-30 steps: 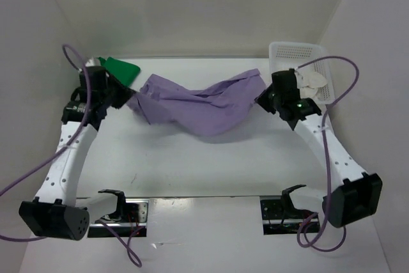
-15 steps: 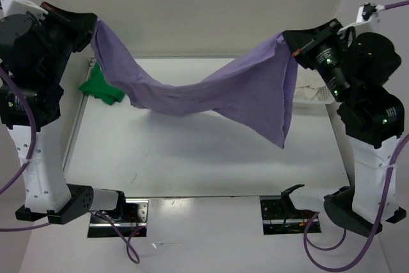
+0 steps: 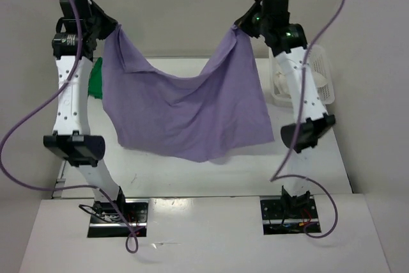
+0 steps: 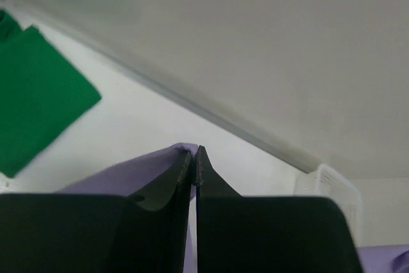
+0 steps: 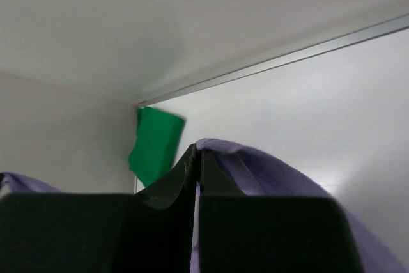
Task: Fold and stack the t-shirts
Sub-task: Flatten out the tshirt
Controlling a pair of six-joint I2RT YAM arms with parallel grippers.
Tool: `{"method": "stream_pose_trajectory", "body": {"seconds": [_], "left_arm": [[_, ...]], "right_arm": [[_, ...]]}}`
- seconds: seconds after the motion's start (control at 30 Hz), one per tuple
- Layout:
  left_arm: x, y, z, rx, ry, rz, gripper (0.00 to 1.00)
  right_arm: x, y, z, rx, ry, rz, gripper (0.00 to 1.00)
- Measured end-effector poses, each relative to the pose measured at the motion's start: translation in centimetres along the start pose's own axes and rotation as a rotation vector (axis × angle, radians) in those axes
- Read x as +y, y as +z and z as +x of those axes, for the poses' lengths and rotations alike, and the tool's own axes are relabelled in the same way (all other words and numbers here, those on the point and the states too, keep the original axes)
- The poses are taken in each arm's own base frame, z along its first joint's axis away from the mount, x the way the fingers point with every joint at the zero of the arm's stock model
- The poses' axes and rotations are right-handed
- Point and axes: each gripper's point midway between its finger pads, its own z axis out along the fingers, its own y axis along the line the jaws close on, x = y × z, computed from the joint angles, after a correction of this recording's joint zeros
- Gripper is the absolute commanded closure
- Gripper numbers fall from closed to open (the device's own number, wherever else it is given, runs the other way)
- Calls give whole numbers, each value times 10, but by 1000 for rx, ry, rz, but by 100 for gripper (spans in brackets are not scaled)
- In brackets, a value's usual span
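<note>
We're holding the lavender shirt (image 3: 185, 113) up, spread.
Left gripper (image 3: 112, 29) and right gripper (image 3: 239, 27) are clamping shut on its top corners.

The purple shirt (image 3: 185, 110), bunched between the grippers a second ago, now hangs spread as a broad sheet, its top edge dipping between two pinched corners. The left gripper (image 3: 114, 29) has climbed to 11 o'clock and the right gripper (image 3: 238, 27) to 1 o'clock, both closer together than half a second ago. The green shirt (image 3: 96, 81), at 10 o'clock, is now mostly hidden behind arm and cloth.
</note>
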Motion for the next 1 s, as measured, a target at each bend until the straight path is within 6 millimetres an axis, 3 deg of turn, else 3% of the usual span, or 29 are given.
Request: {"method": "stream_pose_trajectory", "body": {"seconds": [0.1,0.17,0.23,0.37,0.5,0.6,0.67,0.73,0.83,0.93,1.0], "left_arm": [[43,48,29,105,-37,-75,92],[58,56,31,125,-54,-101,90],[52,49,14,91,-59,-79,90],[-2,3,-52,-88,-61,84,89],[-54,-69,-116,-285,-54,257,89],[-72,-107,-139,-374,-43,326,89],[-72,-113,-139,-384,-37,336,89],[-61,-106,-126,-351,-33,307,89],[-25,-77,-80,-232,-21,213,89],[29,-53,-10,-63,-20,88,89],[69,-51,46,52,-25,4,89]], "right_arm": [[-8,51,15,39,6,4,100],[-11,58,19,53,15,0,100],[-3,50,7,28,21,-27,100],[37,-1,-49,-123,28,-149,100],[78,-86,-111,-304,27,-293,100],[86,-134,-137,-395,17,-338,100],[79,-143,-137,-404,7,-320,100],[62,-130,-120,-362,2,-271,100],[15,-96,-71,-245,-5,-157,100],[-60,-42,11,-48,0,11,100],[-119,-19,77,111,9,144,100]]}}
